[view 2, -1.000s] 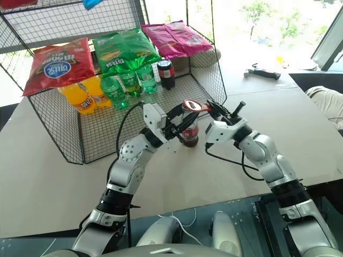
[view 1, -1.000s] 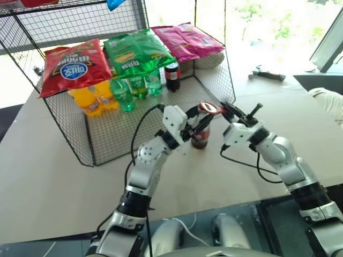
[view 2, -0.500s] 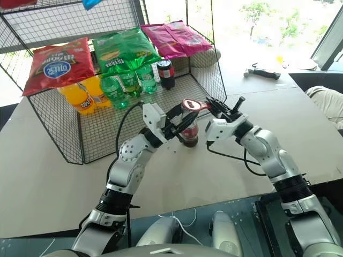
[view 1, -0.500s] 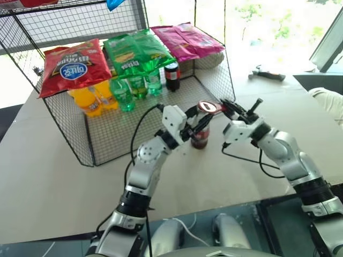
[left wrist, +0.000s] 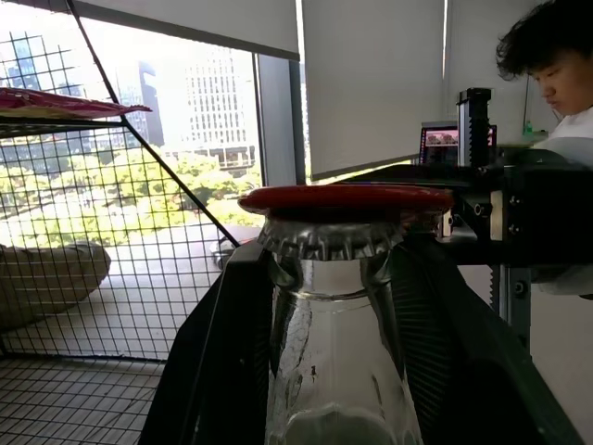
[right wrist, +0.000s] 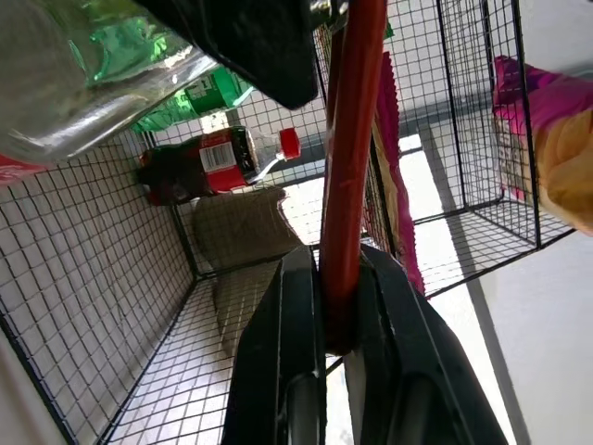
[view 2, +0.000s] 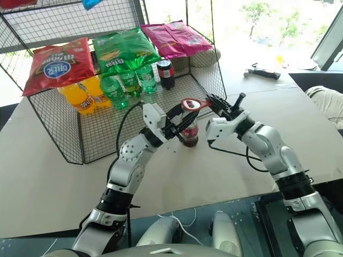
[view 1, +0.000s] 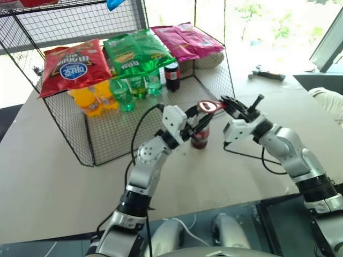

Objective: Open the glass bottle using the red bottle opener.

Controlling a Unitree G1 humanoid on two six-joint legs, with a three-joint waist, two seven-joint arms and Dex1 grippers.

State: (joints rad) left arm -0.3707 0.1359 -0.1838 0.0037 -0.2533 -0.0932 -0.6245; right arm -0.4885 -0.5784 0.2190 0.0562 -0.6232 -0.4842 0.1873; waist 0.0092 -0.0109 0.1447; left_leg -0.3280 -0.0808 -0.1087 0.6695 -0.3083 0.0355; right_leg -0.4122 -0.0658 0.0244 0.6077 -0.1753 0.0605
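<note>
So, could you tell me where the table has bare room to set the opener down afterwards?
The cardboard-covered table is bare in front of the black wire rack, on the left arm's side. Another free stretch lies beyond the right arm, toward the dark tool near the far edge. It is crowded at the centre, where both hands meet at the small clear glass bottle.

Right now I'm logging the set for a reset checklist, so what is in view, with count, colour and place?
glass bottle: one, clear with dark red drink, on the table beside the rack, cap still on
red bottle opener: one, red, head over the bottle's cap
wire rack: one, black, on the table's left
snack bags: several, red, green, pink, blue, on the rack's shelves
green plastic bottles: several, inside the rack
orange bottles: two, inside the rack
cola bottle: one, dark, red cap, inside the rack
table: one, pale
left gripper: fingers around the bottle
right gripper: fingers pinching the opener's handle
</note>
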